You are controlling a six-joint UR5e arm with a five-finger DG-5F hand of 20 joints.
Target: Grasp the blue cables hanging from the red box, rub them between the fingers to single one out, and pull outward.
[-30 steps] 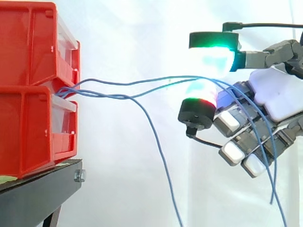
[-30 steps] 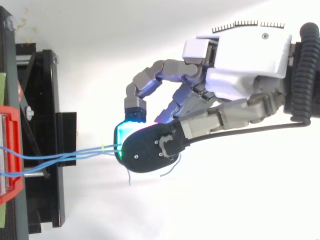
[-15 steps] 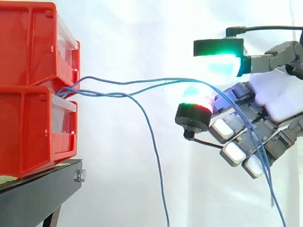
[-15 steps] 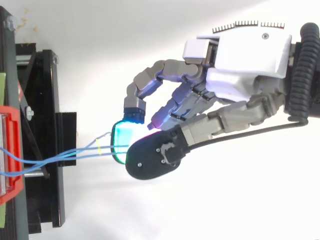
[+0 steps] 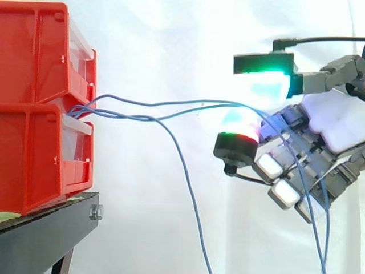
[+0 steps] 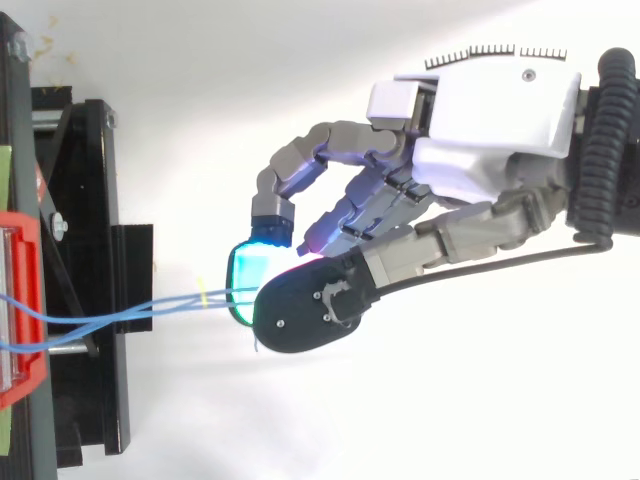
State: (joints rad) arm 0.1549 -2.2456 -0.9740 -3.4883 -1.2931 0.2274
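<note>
We reckon it's mid-rub — grey robot hand (image 5: pixel 336 123) pinching two thin blue cables (image 5: pixel 188 103) strung from the stacked red plastic box (image 5: pixel 34 103) — next, roll one free, then pull outward.

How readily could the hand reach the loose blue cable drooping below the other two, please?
Probably yes: the drooping cable hangs in open air between the red bins and the hand, nothing blocking it. But the fingertips pinch the other two cables, so it would likely have to release them.
</note>
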